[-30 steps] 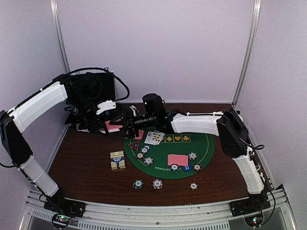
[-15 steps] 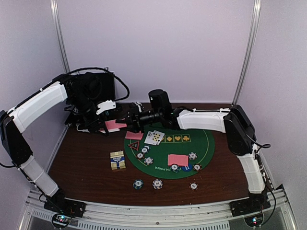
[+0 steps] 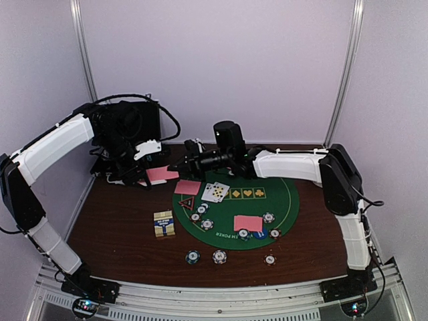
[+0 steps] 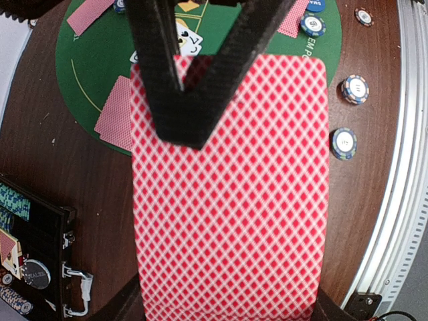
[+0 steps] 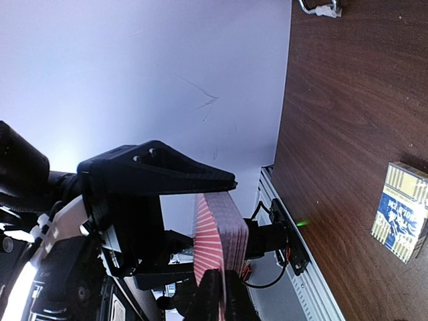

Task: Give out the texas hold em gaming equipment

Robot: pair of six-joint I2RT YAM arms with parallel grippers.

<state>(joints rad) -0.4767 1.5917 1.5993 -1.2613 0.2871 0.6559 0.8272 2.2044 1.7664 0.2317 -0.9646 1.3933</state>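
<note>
Right arm (image 3: 287, 166) has reached the red-diamond-backed card deck (image 4: 234, 200), jaws together atop it; left jaws clamp it.

L gripper (image 3: 150, 175) clamped, arm raised rear-left; R gripper (image 3: 176, 168) pinched shut, arm stretched across.

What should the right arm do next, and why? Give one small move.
Probably pull the right gripper back toward the green mat, sliding the top card off: its fingers look shut on the card's edge, while the left gripper holds the deck.
</note>
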